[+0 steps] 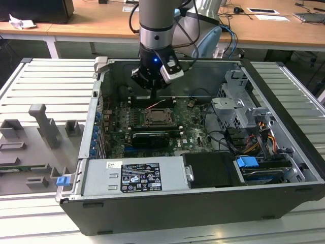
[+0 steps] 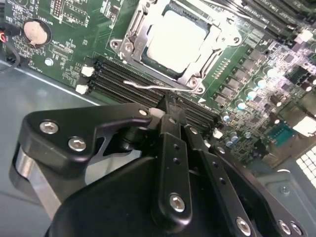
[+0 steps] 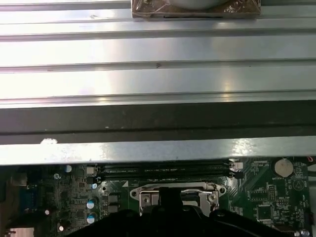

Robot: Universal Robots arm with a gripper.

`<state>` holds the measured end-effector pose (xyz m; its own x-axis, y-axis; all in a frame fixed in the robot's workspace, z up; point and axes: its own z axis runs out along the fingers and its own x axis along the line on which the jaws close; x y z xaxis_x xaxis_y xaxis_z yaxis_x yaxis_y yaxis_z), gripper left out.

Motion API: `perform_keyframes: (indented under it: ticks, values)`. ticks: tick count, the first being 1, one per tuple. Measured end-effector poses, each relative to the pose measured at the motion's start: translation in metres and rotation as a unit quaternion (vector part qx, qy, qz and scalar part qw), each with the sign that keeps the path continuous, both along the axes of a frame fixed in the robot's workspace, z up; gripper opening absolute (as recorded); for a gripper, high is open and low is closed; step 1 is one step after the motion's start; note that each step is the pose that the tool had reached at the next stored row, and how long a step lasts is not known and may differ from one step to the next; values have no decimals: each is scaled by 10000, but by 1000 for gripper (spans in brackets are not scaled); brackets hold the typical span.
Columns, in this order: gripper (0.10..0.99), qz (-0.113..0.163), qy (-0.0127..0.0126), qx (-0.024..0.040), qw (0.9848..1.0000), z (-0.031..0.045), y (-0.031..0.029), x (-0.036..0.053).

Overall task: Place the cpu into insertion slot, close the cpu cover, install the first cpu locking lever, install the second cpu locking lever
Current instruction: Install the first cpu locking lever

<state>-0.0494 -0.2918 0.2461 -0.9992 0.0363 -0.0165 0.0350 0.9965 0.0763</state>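
The black two-fingered gripper (image 2: 170, 106), tips pressed together, met the thin silvery wire locking lever (image 2: 148, 86). I judged it could skid off (springy wire, little purchase) into the long black memory slots (image 2: 118, 74) alongside. Beyond, at the gripper's six o'clock in the exterior view, the pale silvery square cpu (image 2: 175, 42) sat in the dark square insertion slot (image 1: 157, 118) under the shiny metal-framed cpu cover (image 2: 134, 42), which might lift if the lever escaped.

Exterior view high, overlooking the open computer case (image 1: 203, 223), both wrist views close above the insertion slot (image 2: 173, 42), shared

— Where's the cpu (image 2: 174, 42)?
— In the insertion slot (image 1: 160, 118), mid-motherboard (image 1: 193, 131), under the cpu cover (image 2: 136, 42).
— And the gripper (image 1: 154, 93)?
— Above the slot's far edge, towards the case's (image 1: 284, 91) back wall.
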Motion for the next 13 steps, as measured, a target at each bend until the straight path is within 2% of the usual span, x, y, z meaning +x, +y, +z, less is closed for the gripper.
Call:
perform_keyframes:
  ticks: [4,7,13]
  values:
    - [106,12,0,0,10000,-80,5,12]
    - [106,29,0,3,10000,-129,34,43]
    - [106,186,0,5,9998,-191,76,94]
